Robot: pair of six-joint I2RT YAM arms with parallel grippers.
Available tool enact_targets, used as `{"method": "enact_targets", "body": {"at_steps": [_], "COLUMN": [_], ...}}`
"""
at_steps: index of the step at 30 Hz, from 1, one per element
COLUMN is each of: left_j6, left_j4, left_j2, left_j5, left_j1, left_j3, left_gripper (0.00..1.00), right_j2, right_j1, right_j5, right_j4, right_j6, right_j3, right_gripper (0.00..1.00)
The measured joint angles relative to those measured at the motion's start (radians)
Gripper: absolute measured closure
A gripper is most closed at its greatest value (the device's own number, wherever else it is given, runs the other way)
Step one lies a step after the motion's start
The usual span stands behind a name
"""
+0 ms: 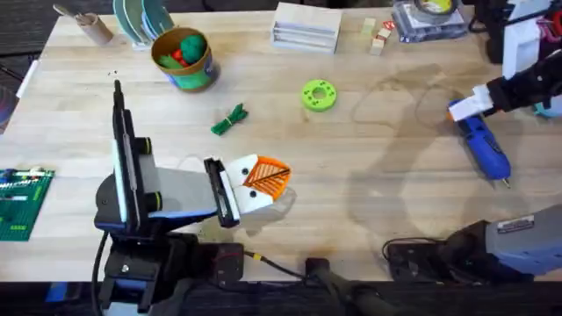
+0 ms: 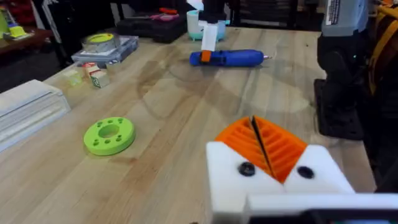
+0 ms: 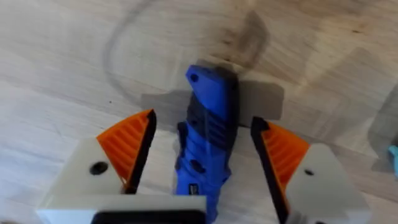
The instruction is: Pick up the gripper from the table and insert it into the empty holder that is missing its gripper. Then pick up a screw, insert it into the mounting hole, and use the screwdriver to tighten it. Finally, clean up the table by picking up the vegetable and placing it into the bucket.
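Right end effector (image 3: 202, 155) open astride screwdriver (image 1: 485, 147), tip toward base.

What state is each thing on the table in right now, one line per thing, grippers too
left gripper: shut, orange pads together, low over the table.
right gripper: open, fingers astride the screwdriver.
screwdriver: lying flat on the table, not lifted.
vegetable: lying on the table, outside the bucket.
bucket: upright, with toy items inside.
lime-green disc: lying flat.

The screwdriver (image 3: 205, 140) runs past the right wrist view's edge.
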Motion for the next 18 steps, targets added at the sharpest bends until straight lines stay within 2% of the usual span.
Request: {"method": "enact_targets", "body": {"at_steps": [9, 15, 18], "left_j6": [0.000, 0.000, 0.000], "left_j4": [0.000, 0.000, 0.000], "left_j2": [0.000, 0.000, 0.000], "left_j5": [0.000, 0.000, 0.000], "left_j1": [0.000, 0.000, 0.000], "left_j3": [0.000, 0.000, 0.000], "left_gripper": [0.989, 0.989, 0.989], "right_j2": [0.075, 0.075, 0.075], "right_j1": [0.000, 0.000, -0.002], "right_j5": [0.045, 0.042, 0.042], "right_j4": [0.003, 0.003, 0.002], "right_j6": [-0.060, -0.065, -0.066], "right_j3": [0.000, 0.002, 0.002], "right_gripper": [0.009, 0.007, 0.052]}}
